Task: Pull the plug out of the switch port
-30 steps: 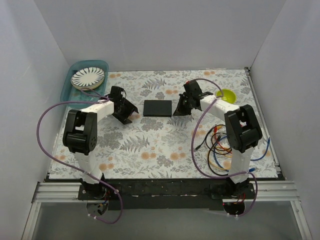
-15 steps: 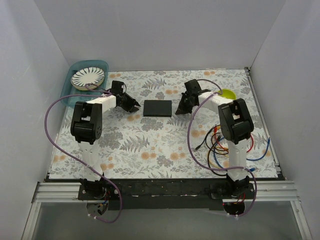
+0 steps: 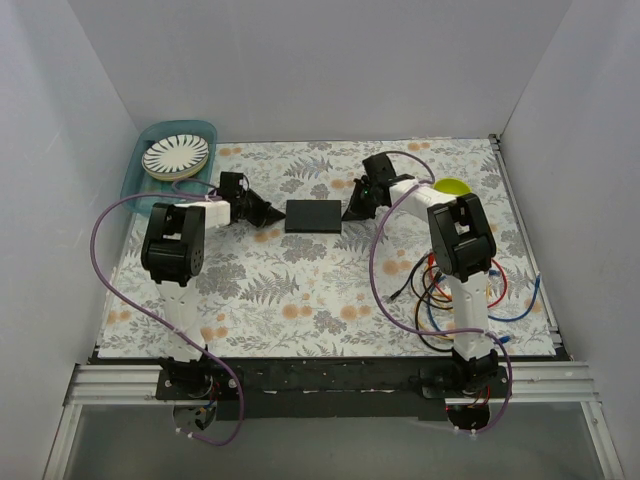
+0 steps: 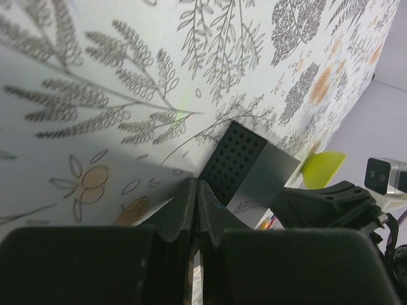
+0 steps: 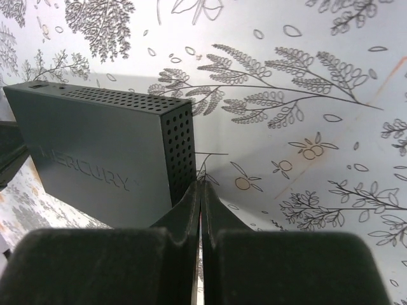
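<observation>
Noted flat matte-black perforated rectangular switch box (image 3: 314, 216) between left gripper (image 4: 194, 185) and right gripper (image 5: 201, 188), both pressed closed, empty. Left of switch box: teal plastic tray (image 3: 129, 184) holding striped plate (image 3: 175, 155).

- switch (image 3: 314, 216): matte black, dotted vent holes on its end
- table cover (image 3: 300, 290): white with grey ferns and orange blossoms
- plate (image 3: 175, 154): white, dark radial stripes
- tray (image 3: 133, 176): teal
- bowl (image 3: 452, 186): yellow-green
- loose cables (image 3: 437, 290): red, blue, black

Plain white walls (image 3: 320, 70) stand along the far, left and right edges of my bench (image 3: 290, 300), its top leaf-printed; a metal rail (image 3: 110, 385) fronts the near edge.
</observation>
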Controlling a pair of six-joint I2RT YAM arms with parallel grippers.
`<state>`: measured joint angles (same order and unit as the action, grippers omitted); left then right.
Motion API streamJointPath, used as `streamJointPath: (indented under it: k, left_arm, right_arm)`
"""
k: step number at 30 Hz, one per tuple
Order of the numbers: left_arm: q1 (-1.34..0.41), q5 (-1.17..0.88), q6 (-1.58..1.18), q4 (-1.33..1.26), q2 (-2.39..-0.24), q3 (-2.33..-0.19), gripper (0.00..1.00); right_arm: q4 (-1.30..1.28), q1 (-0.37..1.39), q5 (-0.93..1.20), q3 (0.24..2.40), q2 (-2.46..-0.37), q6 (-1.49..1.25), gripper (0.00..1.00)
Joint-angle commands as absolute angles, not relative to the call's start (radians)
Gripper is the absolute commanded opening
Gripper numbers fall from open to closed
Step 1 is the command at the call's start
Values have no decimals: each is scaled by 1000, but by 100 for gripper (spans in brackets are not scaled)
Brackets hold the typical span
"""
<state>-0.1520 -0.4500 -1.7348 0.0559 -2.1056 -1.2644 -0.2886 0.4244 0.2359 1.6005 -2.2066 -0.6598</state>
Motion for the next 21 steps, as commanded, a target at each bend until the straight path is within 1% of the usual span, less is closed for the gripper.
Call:
streamJointPath:
  k: [1, 5, 9, 14, 17, 21]
  left_arm:
    - [-186, -468, -1697, 100, -2040, -1155, 0]
    - [-199, -469, -1690, 92, -1935, -1034, 0]
    - [-202, -453, -1690, 100, -1778, -861, 0]
    - [-212, -446, -1695, 121, -1609, -714, 0]
    - [-222, -448, -1695, 144, -1513, -652, 0]
    - [-242, -436, -1693, 178, -1428, -608, 0]
  right_arm:
    - [-244, 540, 282, 1481, -2174, -634, 1]
    - [-224, 607, 276, 1350, -2083, -632, 1]
    - [-219, 707, 249, 1218, -2004, -649, 1]
    - [-161, 775, 226, 1019, -1866, -728, 1]
    - [-155, 788, 204, 957, -1803, -750, 1]
    - [-201, 784, 158, 968, -1770, -742, 1]
